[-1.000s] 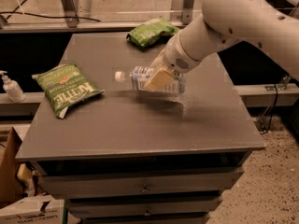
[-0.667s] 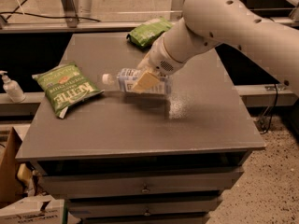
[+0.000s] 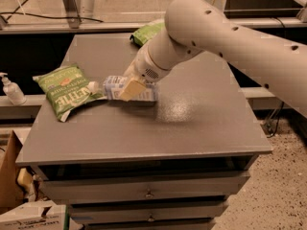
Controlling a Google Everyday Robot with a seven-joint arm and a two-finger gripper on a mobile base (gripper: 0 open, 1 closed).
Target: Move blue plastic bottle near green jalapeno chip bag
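The blue plastic bottle [image 3: 125,87] lies on its side, held in my gripper [image 3: 133,86], its white cap pointing left. The cap end is right beside the lower right edge of the green jalapeno chip bag [image 3: 66,88], which lies flat on the left of the grey tabletop [image 3: 192,119] with white "KETTLE" lettering. My gripper is shut on the bottle's middle, one tan finger [image 3: 132,88] across its label. My white arm comes in from the upper right. Whether the bottle rests on the table or hovers just above it is unclear.
A smaller, lighter green bunched-up bag [image 3: 147,31] sits at the table's back edge, partly behind my arm. A small white pump bottle [image 3: 12,90] stands on a ledge left of the table. Drawers are below the tabletop. A cardboard box [image 3: 9,176] is at lower left.
My gripper has carried the bottle leftward across the table, from near the middle to right beside the chip bag, and lower toward the surface.
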